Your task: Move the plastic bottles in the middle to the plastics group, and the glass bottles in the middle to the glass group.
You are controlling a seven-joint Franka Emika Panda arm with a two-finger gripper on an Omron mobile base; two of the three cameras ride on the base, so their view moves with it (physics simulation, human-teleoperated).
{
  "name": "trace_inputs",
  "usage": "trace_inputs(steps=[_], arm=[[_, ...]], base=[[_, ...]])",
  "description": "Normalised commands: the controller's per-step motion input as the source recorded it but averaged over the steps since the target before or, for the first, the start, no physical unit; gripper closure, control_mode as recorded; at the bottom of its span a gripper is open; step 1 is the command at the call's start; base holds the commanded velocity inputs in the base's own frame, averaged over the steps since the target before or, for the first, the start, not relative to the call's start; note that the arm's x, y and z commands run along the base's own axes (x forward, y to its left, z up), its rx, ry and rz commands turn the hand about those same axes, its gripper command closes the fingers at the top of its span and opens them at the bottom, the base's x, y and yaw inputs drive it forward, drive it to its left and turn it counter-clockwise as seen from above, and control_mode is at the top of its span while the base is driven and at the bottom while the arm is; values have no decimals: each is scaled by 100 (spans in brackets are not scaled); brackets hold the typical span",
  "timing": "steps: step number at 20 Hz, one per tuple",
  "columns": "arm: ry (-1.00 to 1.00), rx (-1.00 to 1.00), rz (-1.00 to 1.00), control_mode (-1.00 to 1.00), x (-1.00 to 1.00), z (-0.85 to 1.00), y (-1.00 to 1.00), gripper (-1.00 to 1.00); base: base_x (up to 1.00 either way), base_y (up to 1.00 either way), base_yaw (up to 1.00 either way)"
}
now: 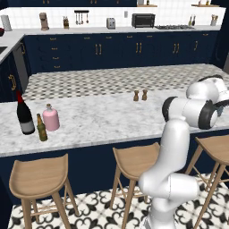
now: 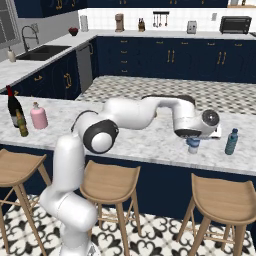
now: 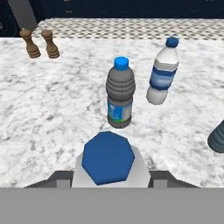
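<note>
My gripper (image 3: 108, 176) (image 2: 193, 140) is shut on a plastic bottle (image 3: 108, 158) with a blue cap and pale shoulders, which I see from above. In the right base view this bottle (image 2: 193, 147) hangs upright just over the counter's near right part. Beyond it stand a grey ribbed bottle (image 3: 120, 94) with a blue label and a clear water bottle (image 3: 162, 76). A teal bottle (image 2: 231, 141) (image 3: 217, 138) stands to the right. At the far left, the pink glass bottle (image 1: 51, 117) (image 2: 38, 116) stands beside the dark wine bottle (image 1: 25, 115) (image 2: 14, 107) and the small beer bottle (image 1: 41, 128) (image 2: 22, 125).
Two brown grinders (image 1: 140, 95) (image 3: 41, 43) stand at the far edge of the marble island counter (image 1: 103, 120). Wooden stools (image 1: 134, 161) line its near side. My arm (image 2: 145, 112) stretches across the counter's middle.
</note>
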Motion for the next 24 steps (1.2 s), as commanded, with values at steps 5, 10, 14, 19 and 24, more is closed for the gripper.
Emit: trace_inputs(steps=[5, 10, 14, 19, 24], arm=[[0, 0, 13, -100, 16, 0, -3, 100], [0, 0, 7, -100, 1, -15, 0, 100], [0, 0, 6, -100, 11, -41, 0, 100], [0, -1, 6, -100, 21, -15, 0, 100], [4, 0, 6, -100, 30, 0, 0, 100]], base=[[0, 0, 0], [0, 0, 0], [0, 0, 0], [0, 0, 0], [0, 0, 0]])
